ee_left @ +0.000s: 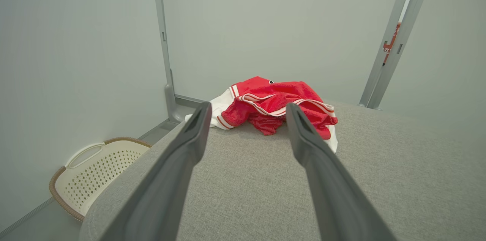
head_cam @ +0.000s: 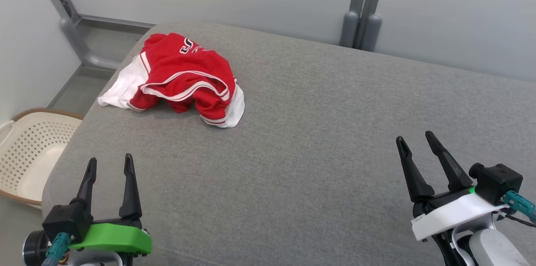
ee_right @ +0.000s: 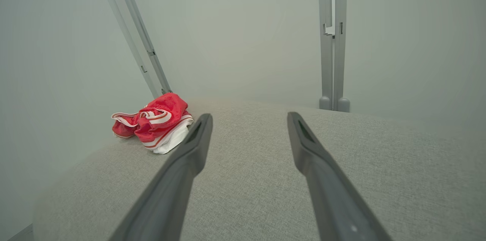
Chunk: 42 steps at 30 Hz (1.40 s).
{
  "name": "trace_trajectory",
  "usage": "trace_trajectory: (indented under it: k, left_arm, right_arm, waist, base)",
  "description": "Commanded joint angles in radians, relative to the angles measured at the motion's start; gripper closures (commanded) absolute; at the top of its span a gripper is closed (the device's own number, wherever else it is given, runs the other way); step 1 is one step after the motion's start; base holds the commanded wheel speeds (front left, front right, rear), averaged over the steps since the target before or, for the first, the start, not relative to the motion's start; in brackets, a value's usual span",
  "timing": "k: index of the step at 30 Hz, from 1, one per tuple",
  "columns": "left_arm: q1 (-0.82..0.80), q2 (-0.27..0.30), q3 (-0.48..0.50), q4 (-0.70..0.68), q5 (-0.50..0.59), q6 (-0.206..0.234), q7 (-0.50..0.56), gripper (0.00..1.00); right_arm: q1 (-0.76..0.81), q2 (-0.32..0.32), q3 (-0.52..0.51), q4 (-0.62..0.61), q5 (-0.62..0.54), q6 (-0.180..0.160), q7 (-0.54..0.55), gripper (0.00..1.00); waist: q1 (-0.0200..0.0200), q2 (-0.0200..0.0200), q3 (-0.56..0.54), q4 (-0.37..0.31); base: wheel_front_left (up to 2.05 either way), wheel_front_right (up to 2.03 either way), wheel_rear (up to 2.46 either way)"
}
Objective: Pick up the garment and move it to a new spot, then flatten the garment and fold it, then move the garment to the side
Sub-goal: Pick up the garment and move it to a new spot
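On the grey fabric-covered worktop (head_cam: 314,132), near its far left corner, lies the crumpled red-and-white fabric garment (head_cam: 184,77). At the worktop's near edge, the left gripper (head_cam: 110,158) and right gripper (head_cam: 414,136) hover wide apart-jawed, empty.

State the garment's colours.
The garment is red with white side panels and white striped trim, clearest in the head view.

The left gripper (head_cam: 110,160) and right gripper (head_cam: 414,138) both sit low (fingers pointing forward), jaws spread wide, holding nothing.
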Motion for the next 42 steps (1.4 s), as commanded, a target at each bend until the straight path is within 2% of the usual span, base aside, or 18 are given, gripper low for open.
trace_trajectory:
  k: [1, 7, 12, 16, 23, 25, 31, 36, 42]
  left_arm:
    - [0.008, 0.004, 0.000, -0.003, -0.005, 0.004, -0.003, 0.00]
    - [0.014, 0.006, -0.002, -0.012, -0.009, 0.011, -0.001, 0.00]
    - [-0.012, -0.009, 0.012, -0.027, -0.051, 0.010, 0.044, 0.00]
    - [-0.075, 0.004, 0.026, -0.049, -0.109, 0.008, 0.158, 0.00]
    - [-0.280, 0.090, 0.060, -0.050, -0.172, 0.018, 0.409, 0.00]
    - [-0.395, 0.125, 0.084, -0.006, -0.220, 0.007, 0.506, 0.00]
    - [-0.614, 0.209, 0.138, 0.183, -0.293, -0.003, 0.643, 0.00]
    - [-0.742, 0.257, 0.161, 0.349, -0.362, -0.037, 0.732, 0.00]
    - [-0.800, 0.309, 0.140, 0.530, -0.344, -0.068, 0.765, 0.00]
  right_arm:
    - [-0.001, 0.000, 0.000, -0.001, -0.004, -0.001, -0.007, 0.00]
    - [-0.004, 0.002, 0.011, 0.001, -0.004, -0.001, -0.011, 0.00]
    - [-0.017, 0.000, 0.018, -0.007, -0.003, -0.001, -0.008, 0.00]
    - [-0.034, -0.005, 0.018, -0.023, -0.011, -0.001, 0.000, 0.00]
    - [-0.088, -0.009, 0.021, -0.076, -0.038, -0.001, 0.021, 0.00]
    - [-0.120, -0.009, 0.025, -0.108, -0.055, -0.001, 0.034, 0.00]
    - [-0.199, -0.017, 0.064, -0.173, -0.082, -0.001, 0.066, 0.00]
    - [-0.253, -0.021, 0.090, -0.208, -0.091, -0.001, 0.080, 0.00]
    - [-0.275, -0.006, 0.101, -0.215, -0.097, -0.001, 0.072, 0.00]
  waist:
    - [0.0000, 0.0000, 0.000, 0.052]
    - [0.0000, 0.0000, 0.001, 0.065]
    - [0.0000, 0.0000, 0.017, 0.046]
    - [0.0000, 0.0000, 0.051, 0.018]
    - [0.0000, 0.0000, 0.156, -0.069]
    - [0.0000, 0.0000, 0.215, -0.109]
    - [0.0000, 0.0000, 0.330, -0.199]
    - [0.0000, 0.0000, 0.406, -0.277]
    - [0.0000, 0.0000, 0.450, -0.346]
  base:
    - [0.00, 0.00, 0.00]
    - [0.00, 0.00, 0.00]
    - [0.00, 0.00, 0.00]
    - [0.00, 0.00, 0.00]
    - [0.00, 0.00, 0.00]
    - [0.00, 0.00, 0.00]
    - [0.00, 0.00, 0.00]
    - [0.00, 0.00, 0.00]
    - [0.00, 0.00, 0.00]
